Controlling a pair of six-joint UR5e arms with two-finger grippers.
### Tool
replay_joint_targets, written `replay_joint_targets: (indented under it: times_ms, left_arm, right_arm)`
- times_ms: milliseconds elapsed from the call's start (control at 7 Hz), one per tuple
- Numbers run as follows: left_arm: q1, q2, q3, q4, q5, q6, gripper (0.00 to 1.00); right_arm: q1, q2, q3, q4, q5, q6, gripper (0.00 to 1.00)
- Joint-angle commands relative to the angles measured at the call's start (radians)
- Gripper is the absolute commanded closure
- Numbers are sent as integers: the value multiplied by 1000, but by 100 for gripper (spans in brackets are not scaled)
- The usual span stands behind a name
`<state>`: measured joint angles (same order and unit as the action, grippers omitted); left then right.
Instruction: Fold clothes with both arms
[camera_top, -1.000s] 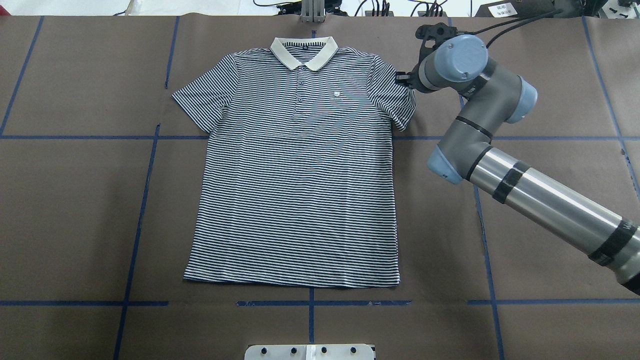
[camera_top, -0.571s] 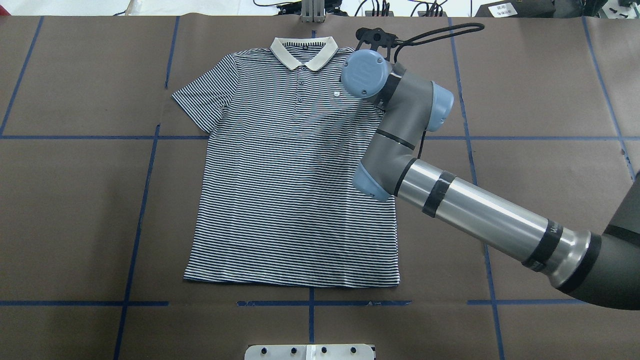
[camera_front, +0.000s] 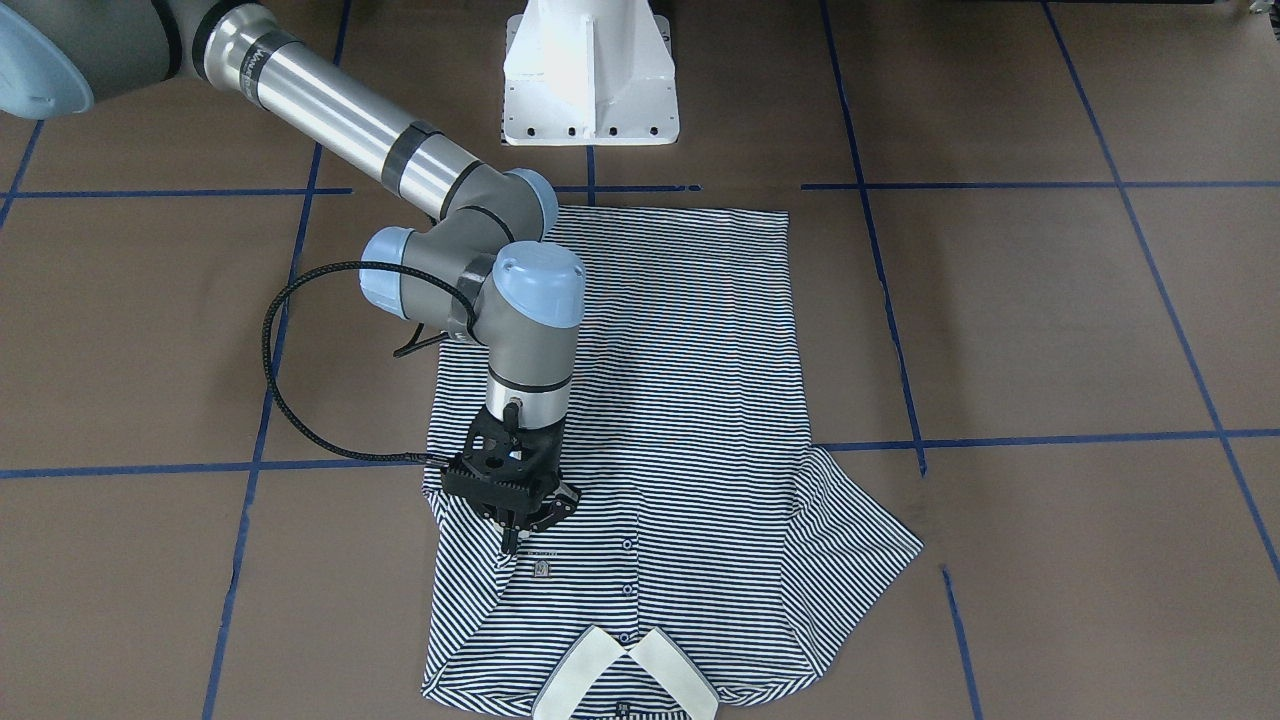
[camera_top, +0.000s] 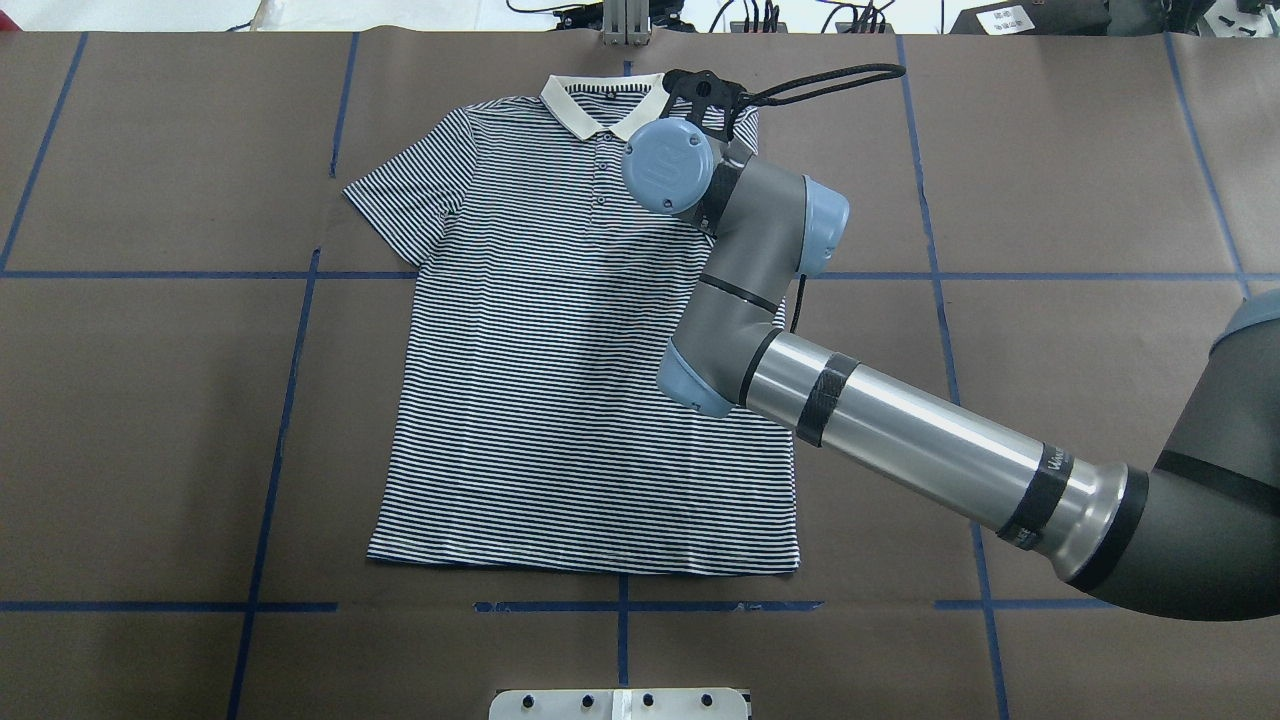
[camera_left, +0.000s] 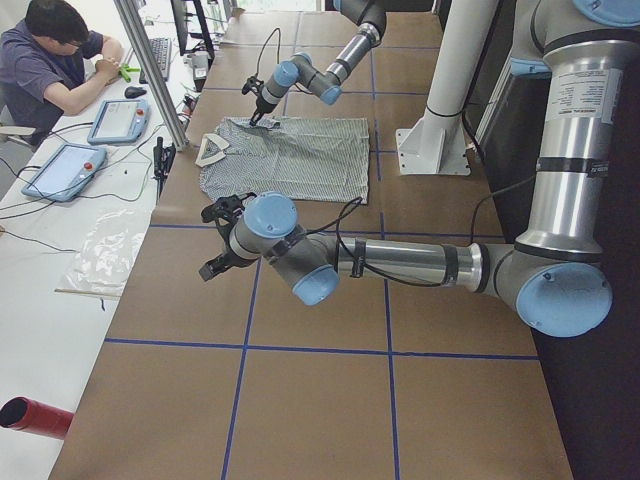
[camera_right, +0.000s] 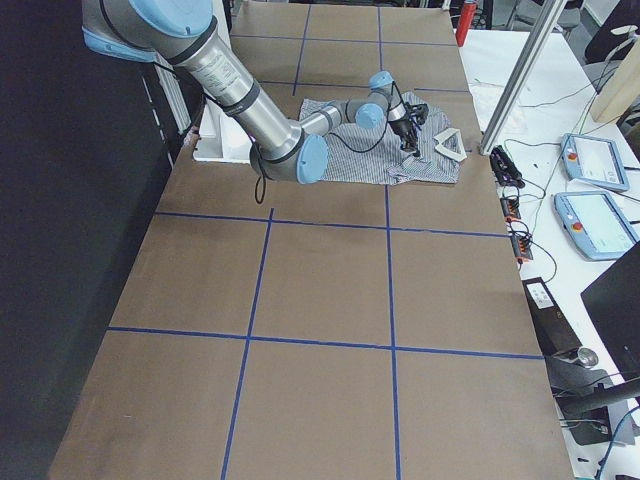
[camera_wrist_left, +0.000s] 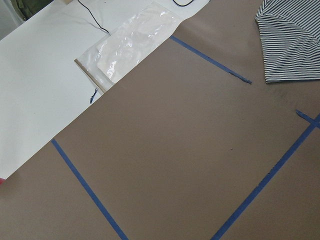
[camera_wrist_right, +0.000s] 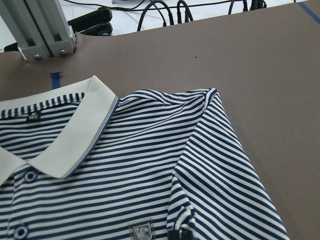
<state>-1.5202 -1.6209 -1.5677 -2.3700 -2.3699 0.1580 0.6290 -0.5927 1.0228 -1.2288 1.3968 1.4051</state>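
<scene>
The striped polo shirt (camera_top: 560, 400) lies flat and face up, its white collar (camera_top: 600, 100) at the far edge. My right gripper (camera_front: 512, 540) is over the chest beside the small logo (camera_wrist_right: 141, 231), shut on the hem of the right sleeve (camera_wrist_right: 220, 165), which is folded inward over the body. In the overhead view the wrist hides the fingers. The other sleeve (camera_front: 850, 545) lies spread out. My left gripper (camera_left: 212, 268) hovers off the shirt, over bare table. It shows only in the exterior left view, with its fingers open. Its wrist camera sees a sleeve tip (camera_wrist_left: 292, 45).
The white pedestal base (camera_front: 590, 80) stands at the robot's side of the brown table (camera_top: 150, 420), which is marked with blue tape lines. An aluminium post (camera_wrist_right: 40, 30) and cables sit beyond the collar. A person (camera_left: 50, 60) and tablets (camera_left: 60, 170) are at a side desk.
My right arm has swung left from the outer sleeve edge to over the chest, drawing the right sleeve inward onto the shirt body.
</scene>
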Motion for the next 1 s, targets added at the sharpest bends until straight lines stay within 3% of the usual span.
replay_joint_targets:
  times_ms: [0, 286, 571, 714, 857]
  left_arm:
    - [0, 1, 2, 0, 0, 0, 0]
    - [0, 1, 0, 0, 0, 0, 0]
    - [6, -17, 5, 3, 3, -15, 0]
    - [43, -78, 17, 0, 1, -149, 0]
    - [140, -138, 26, -20, 9, -275, 0]
  right_arm:
    - [-9, 16, -1, 3, -7, -8, 0]
    - [4, 46, 2, -5, 8, -82, 0]
    - [101, 45, 10, -11, 194, -235, 0]
    - [153, 30, 34, -41, 294, -329, 0]
    - [209, -46, 140, -79, 385, -422, 0]
